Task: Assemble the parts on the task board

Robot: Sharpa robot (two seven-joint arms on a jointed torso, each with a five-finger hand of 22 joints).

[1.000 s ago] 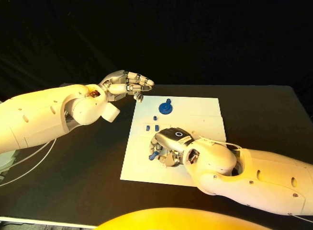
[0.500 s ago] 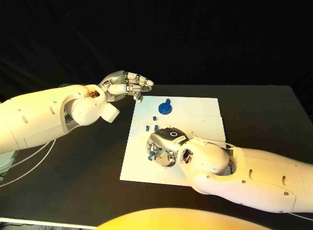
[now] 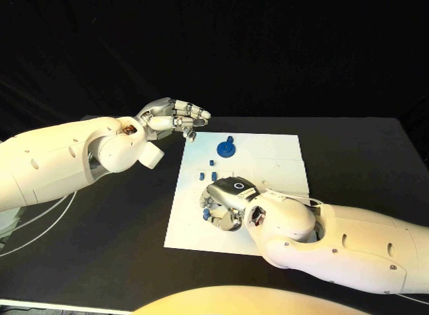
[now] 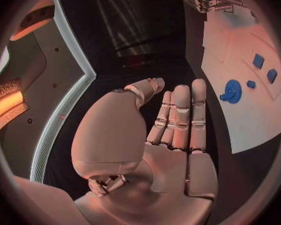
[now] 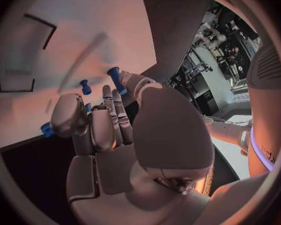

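The white task board (image 3: 271, 154) lies mid-table. My right hand (image 3: 231, 202) hovers over its near left part, near small blue parts (image 3: 206, 209). In the right wrist view a small blue part (image 5: 87, 107) shows at the thumb tip; other blue pegs (image 5: 113, 76) stand just beyond the fingertips. A round blue part with a peg (image 3: 229, 147) sits at the board's far left, with small blue pieces (image 3: 210, 174) nearer in. My left hand (image 3: 173, 117) hovers off the board's far left corner, fingers loosely bent and holding nothing; the left wrist view shows its bare palm (image 4: 172, 150).
The black table (image 3: 356, 151) surrounds the board, with bare room to the right and left. The board's right half (image 3: 281, 170) carries no loose parts. The left wrist view shows the round blue part (image 4: 231, 91) and two square blue pieces (image 4: 258, 61) on the board.
My right hand has shifted slightly left along the board's near part, over the small blue parts. My left hand has stayed in place.
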